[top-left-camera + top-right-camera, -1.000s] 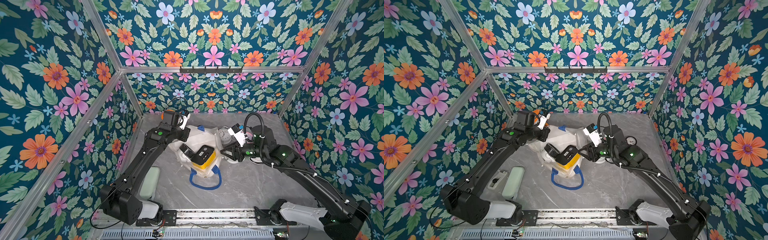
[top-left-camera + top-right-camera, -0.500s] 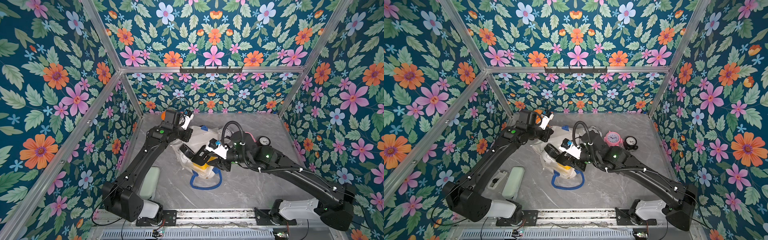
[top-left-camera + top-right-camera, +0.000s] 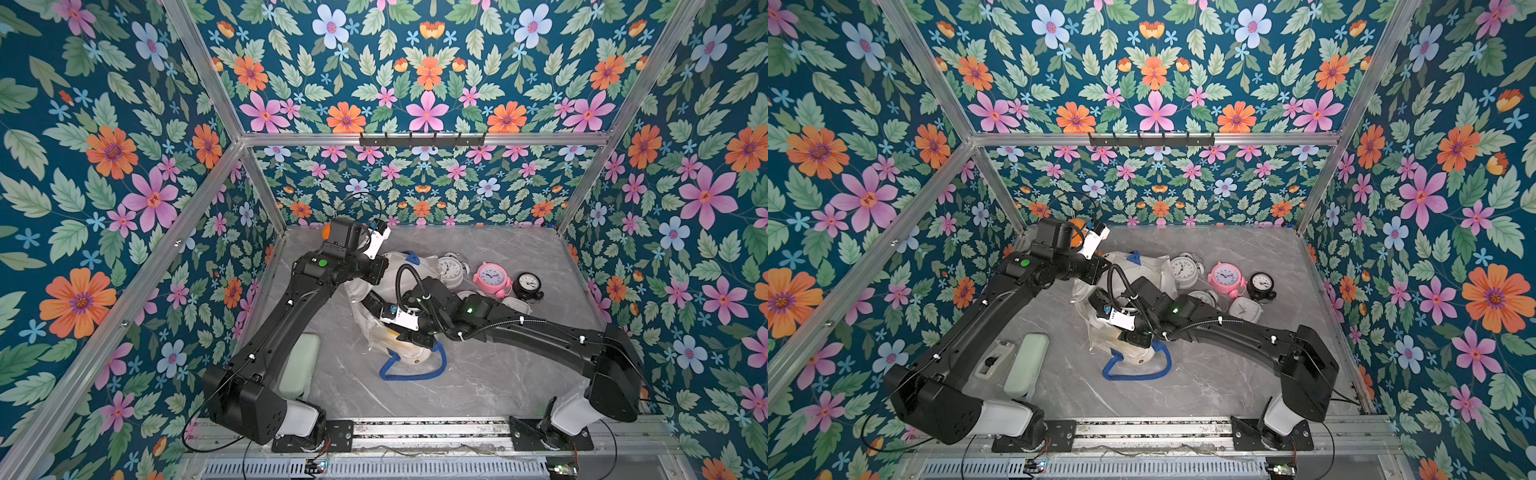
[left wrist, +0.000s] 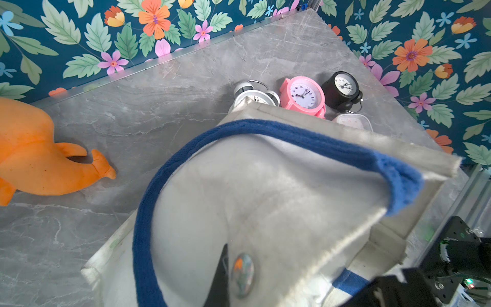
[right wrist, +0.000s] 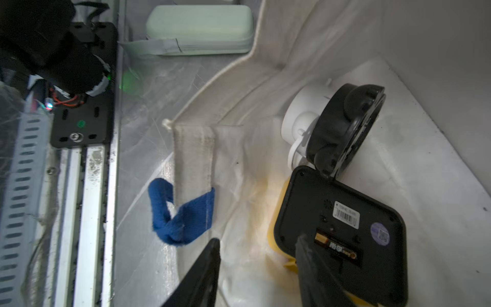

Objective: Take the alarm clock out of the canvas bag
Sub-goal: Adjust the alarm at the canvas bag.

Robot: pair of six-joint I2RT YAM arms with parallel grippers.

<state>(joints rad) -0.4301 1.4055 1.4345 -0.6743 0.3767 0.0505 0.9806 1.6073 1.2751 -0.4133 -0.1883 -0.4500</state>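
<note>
Alarm clock (image 5: 340, 226) lies back-up inside canvas bag (image 5: 265, 79), just ahead and off-centre of parted, empty right claw (image 5: 257, 239); left claw (image 4: 231, 273) clenched on bag fabric.

alarm clock (image 5: 342, 220) in canvas bag (image 3: 428, 268), clocks (image 3: 490, 279) beside (right)

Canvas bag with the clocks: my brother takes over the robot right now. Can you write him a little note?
Left gripper: shut on the canvas bag, holding the fabric up.
Right gripper: open, inside the bag, jaws by the square yellow clock; nothing gripped.
Done: pink clock, white clock and black clock lie on the table beside the bag.
Left: close on the square clock and lift it out. A round black clock is in there too.
</note>
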